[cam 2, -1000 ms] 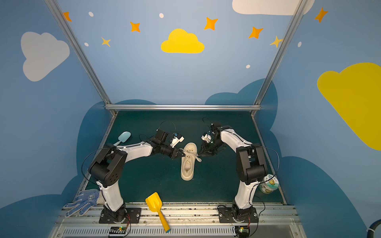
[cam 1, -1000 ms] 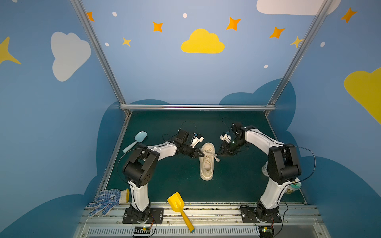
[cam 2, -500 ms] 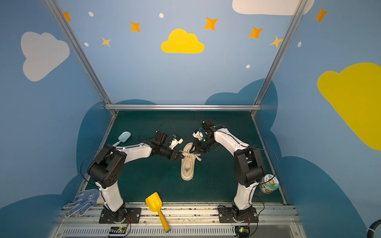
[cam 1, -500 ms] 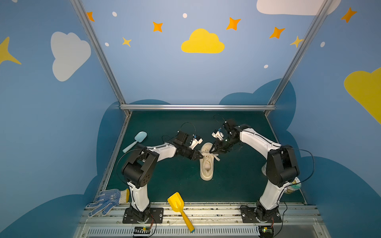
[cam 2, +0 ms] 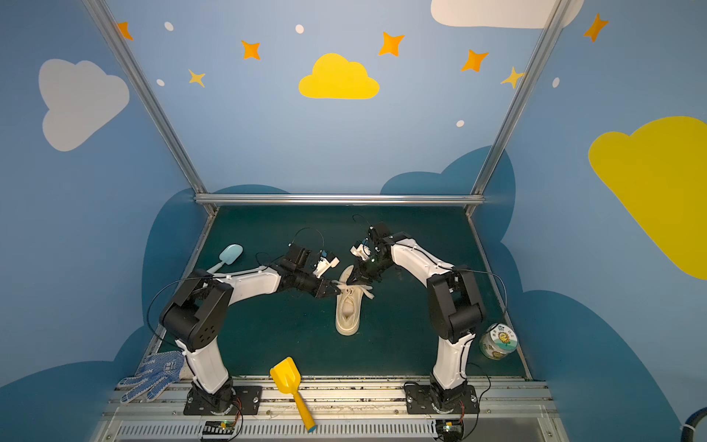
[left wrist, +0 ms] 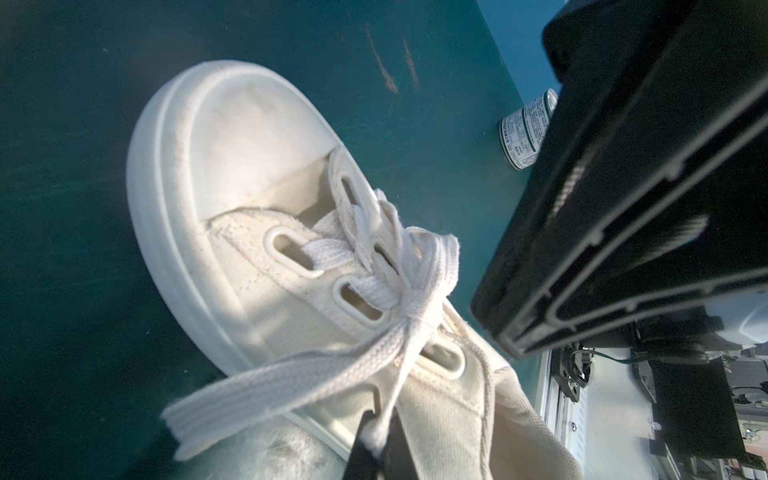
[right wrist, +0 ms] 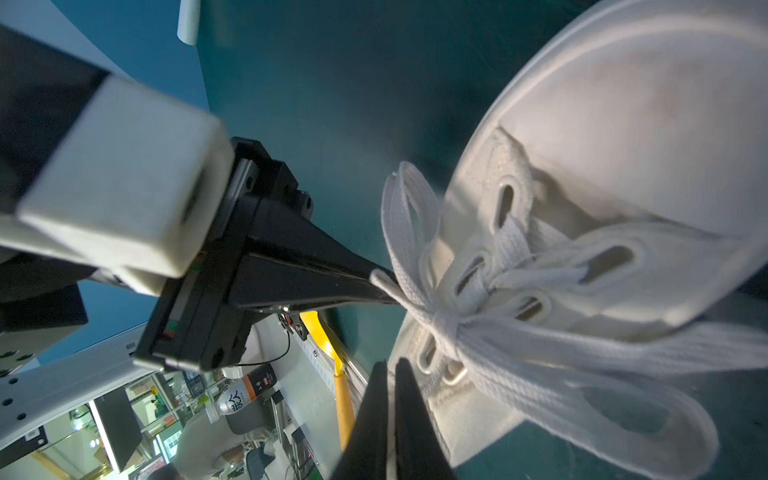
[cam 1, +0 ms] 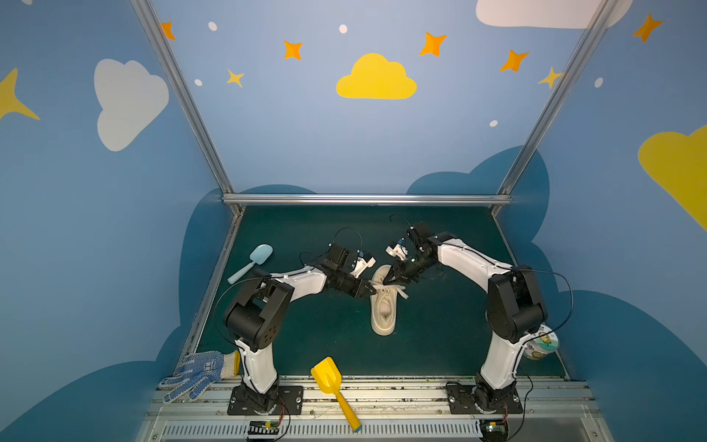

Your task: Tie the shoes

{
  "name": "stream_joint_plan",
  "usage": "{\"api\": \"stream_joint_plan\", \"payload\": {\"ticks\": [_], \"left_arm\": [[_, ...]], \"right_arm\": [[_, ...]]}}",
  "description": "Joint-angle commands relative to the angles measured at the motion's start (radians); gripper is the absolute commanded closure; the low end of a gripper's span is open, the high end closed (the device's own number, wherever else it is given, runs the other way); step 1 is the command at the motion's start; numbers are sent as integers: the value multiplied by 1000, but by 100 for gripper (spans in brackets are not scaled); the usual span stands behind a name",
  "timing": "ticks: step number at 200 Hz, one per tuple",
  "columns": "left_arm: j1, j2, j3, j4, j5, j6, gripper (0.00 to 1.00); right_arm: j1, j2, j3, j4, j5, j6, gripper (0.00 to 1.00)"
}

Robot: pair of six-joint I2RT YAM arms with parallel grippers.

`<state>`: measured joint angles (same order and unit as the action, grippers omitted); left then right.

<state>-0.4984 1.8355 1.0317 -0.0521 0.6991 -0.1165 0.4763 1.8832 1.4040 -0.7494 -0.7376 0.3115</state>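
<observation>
A: As both top views list it, where lies the sneaker [cam 1: 383,310]?
B: Middle of the tabletop [cam 1: 306,237], toe toward the far edge, heel toward the near edge. Tips of the left gripper [cam 1: 370,289] and right gripper [cam 1: 386,282] meet at its laces [cam 1: 399,292].
A: Left wrist view?
B: Item, left gripper [left wrist: 376,432]: fingers closed, pinching one lace end; laces [left wrist: 332,374] crossed and bunched over the eyelets.
A: Right wrist view?
B: Item, right gripper [right wrist: 390,370]: fingers pressed together beside the sneaker [right wrist: 623,104]; any lace between them, cannot tell. Opposite, the left gripper [right wrist: 376,276] clamps a lace.
</observation>
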Motion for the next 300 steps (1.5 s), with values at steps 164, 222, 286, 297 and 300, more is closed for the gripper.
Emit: {"api": "stream_joint_plan", "payload": {"ticks": [164, 222, 286, 297, 300], "left_arm": [[35, -58, 21, -159, -35, 93, 97], [50, -69, -6, -156, -56, 94, 97], [52, -55, -11, -152, -55, 96, 97], [52, -57, -13, -153, -55, 98, 97], [50, -57, -13, -153, -56, 98, 97]], "right_arm": [[-1, 57, -58, 62, 9, 27, 94], [-7, 54, -71, 65, 10, 27, 94], [-8, 53, -66, 57, 11, 25, 94], [-9, 50, -60, 51, 2, 25, 94], [-8, 48, -58, 49, 4, 26, 94]]}}
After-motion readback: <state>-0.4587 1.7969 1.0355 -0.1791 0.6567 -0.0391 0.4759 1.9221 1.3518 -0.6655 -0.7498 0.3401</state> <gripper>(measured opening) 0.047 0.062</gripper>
